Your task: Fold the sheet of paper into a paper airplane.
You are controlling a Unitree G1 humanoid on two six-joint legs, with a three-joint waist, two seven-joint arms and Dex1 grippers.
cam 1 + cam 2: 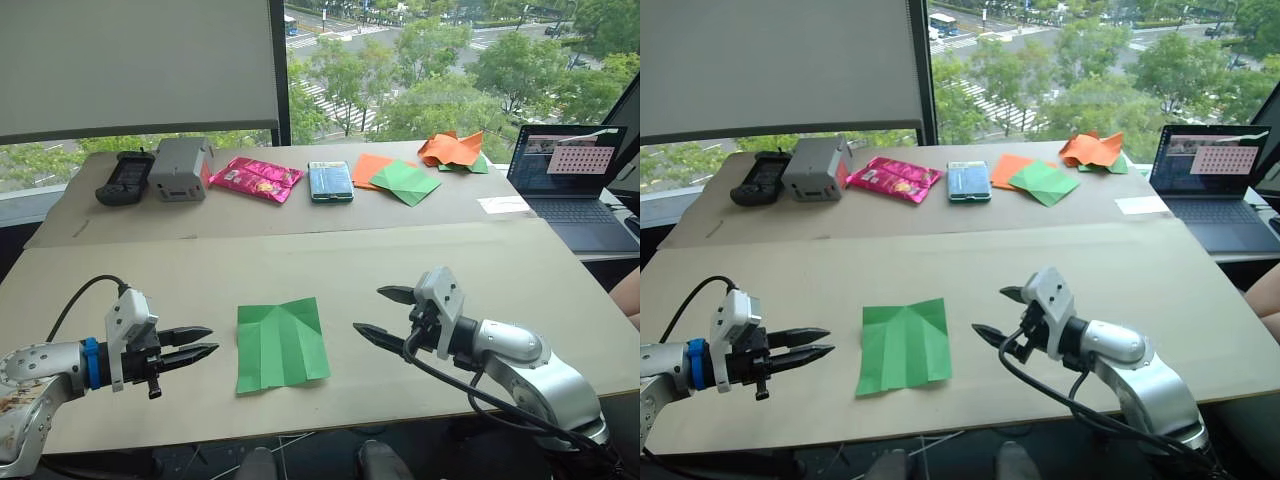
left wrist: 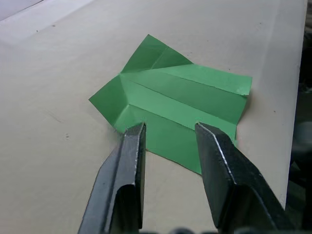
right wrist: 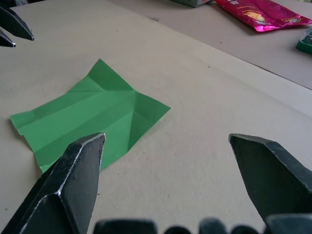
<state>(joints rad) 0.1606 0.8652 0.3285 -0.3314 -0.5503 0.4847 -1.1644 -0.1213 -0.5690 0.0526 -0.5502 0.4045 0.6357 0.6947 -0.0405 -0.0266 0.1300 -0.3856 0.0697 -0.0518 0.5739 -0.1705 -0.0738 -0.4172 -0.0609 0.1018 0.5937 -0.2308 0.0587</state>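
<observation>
The left gripper (image 1: 204,342) points toward the right arm, level with the tabletop, its two black fingers (image 2: 127,161) a narrow gap apart and holding nothing. The right gripper (image 1: 377,312) faces back toward it, jaws spread wide and empty. Its silver forearm bends at the elbow behind the white wrist block, a black cable looping beneath.

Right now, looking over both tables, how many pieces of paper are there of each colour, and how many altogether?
Green paper: 3, the creased sheet of paper between the claws, a plain sheet at the back, a corner showing under the crumpled orange.
Orange paper: 2, flat and crumpled.
White slip: 1.
Total: 6.
</observation>
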